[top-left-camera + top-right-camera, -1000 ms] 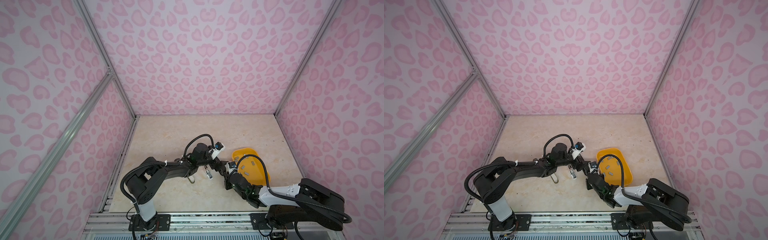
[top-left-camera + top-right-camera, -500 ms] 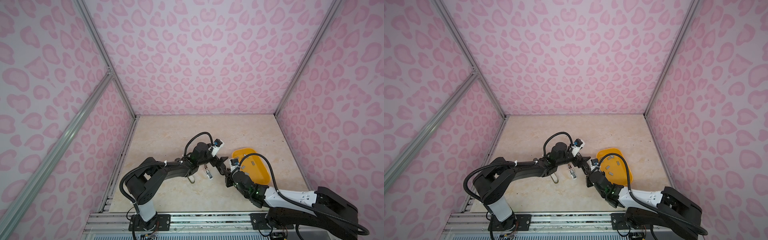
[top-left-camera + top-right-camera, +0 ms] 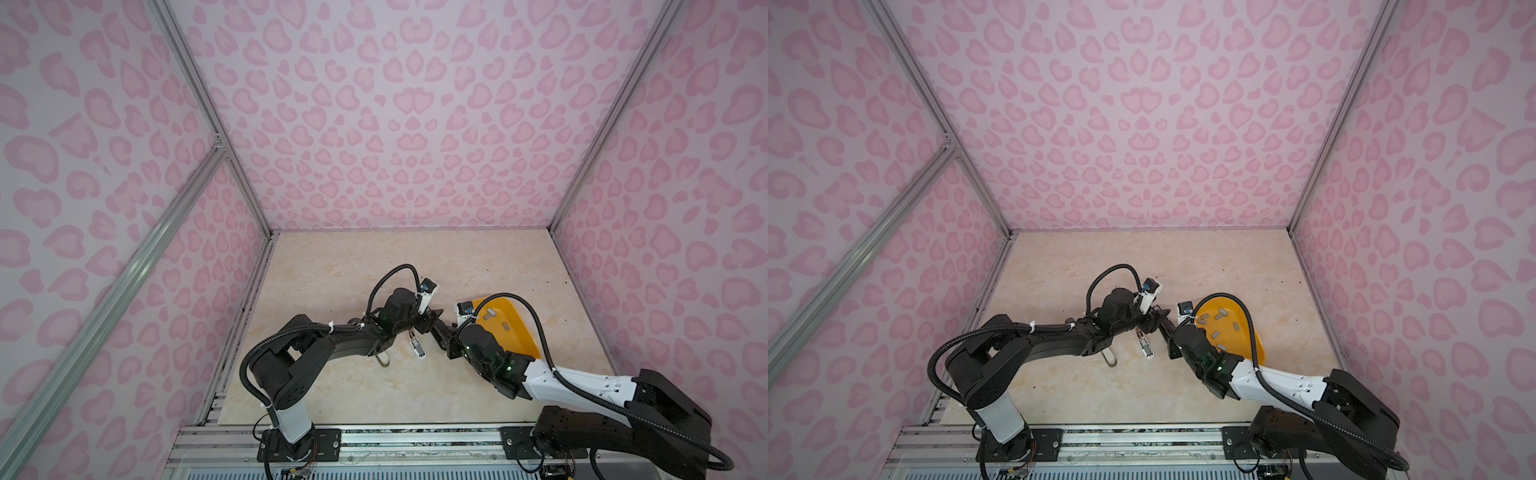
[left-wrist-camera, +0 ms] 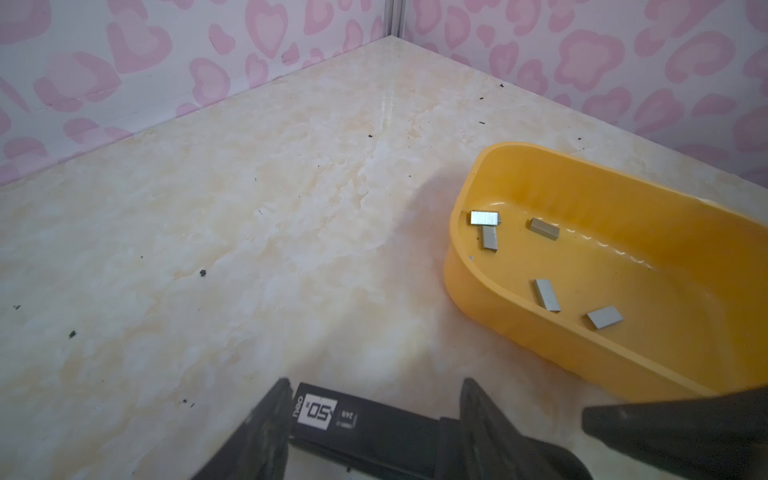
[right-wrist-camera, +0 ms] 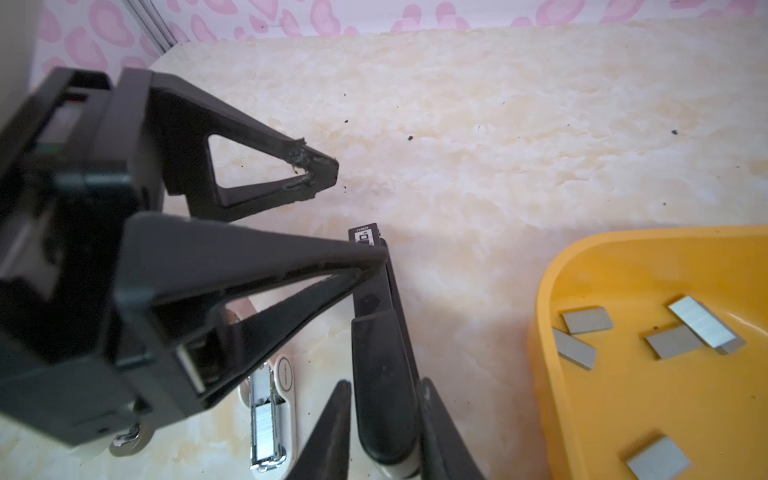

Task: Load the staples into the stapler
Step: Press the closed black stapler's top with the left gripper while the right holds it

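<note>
Left claw [image 5: 355, 210] now narrower, jaws apart astride the black stapler [image 5: 374, 299]; right claw [image 5: 384, 384] tight around its body.

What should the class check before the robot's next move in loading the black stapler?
1. Right gripper shut on the black stapler: ok.
2. Left gripper closed on the stapler's front end: not ok, jaws open.
3. Black stapler's magazine open: cannot tell.
4. Staples waiting in the yellow tray: ok.
5. Either gripper holding staples: not ok.
</note>
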You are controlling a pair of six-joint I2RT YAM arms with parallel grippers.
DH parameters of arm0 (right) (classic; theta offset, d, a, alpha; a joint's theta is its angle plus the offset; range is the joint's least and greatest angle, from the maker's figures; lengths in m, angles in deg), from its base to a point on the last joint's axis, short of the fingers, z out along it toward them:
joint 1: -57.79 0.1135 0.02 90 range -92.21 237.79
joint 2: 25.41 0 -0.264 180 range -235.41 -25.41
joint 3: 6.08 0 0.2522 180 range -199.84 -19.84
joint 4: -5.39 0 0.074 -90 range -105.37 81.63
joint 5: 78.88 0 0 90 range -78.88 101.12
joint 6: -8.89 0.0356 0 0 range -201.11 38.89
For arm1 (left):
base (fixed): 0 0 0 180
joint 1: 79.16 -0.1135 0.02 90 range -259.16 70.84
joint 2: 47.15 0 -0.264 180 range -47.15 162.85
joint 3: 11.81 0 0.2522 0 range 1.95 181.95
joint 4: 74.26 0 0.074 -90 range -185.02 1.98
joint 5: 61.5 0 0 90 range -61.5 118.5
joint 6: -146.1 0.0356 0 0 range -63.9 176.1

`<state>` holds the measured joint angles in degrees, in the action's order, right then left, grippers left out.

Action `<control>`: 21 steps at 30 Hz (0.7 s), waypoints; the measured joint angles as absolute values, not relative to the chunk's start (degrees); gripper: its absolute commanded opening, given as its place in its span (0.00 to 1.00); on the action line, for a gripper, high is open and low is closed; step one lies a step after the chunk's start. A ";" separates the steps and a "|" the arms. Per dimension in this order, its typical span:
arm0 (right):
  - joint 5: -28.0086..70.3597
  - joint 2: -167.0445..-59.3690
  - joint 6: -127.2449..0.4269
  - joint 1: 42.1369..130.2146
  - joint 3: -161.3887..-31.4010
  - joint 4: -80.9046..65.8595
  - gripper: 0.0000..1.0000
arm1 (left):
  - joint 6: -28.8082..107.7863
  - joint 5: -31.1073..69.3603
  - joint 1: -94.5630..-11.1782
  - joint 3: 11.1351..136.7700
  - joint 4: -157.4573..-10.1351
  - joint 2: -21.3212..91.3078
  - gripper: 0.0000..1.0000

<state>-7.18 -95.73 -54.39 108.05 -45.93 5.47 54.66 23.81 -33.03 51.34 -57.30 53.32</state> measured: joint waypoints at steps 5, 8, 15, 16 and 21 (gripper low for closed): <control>-6.35 -99.64 -54.34 107.94 -46.98 5.34 0.25 | 55.80 21.95 -33.03 51.34 -58.76 52.70 0.60; -6.37 -99.99 -54.32 107.92 -46.87 5.39 0.25 | 56.48 20.77 -33.03 51.34 -59.68 52.70 0.58; -6.42 -100.32 -53.62 107.88 -45.60 6.81 0.25 | 58.47 16.92 -33.03 51.18 -61.34 52.70 0.55; -6.42 -100.41 -53.34 107.88 -45.36 7.09 0.26 | 58.79 16.42 -33.03 51.25 -61.75 52.73 0.55; -6.44 -100.84 -52.57 107.77 -44.25 8.69 0.25 | 59.87 14.26 -33.03 52.54 -62.85 53.80 0.53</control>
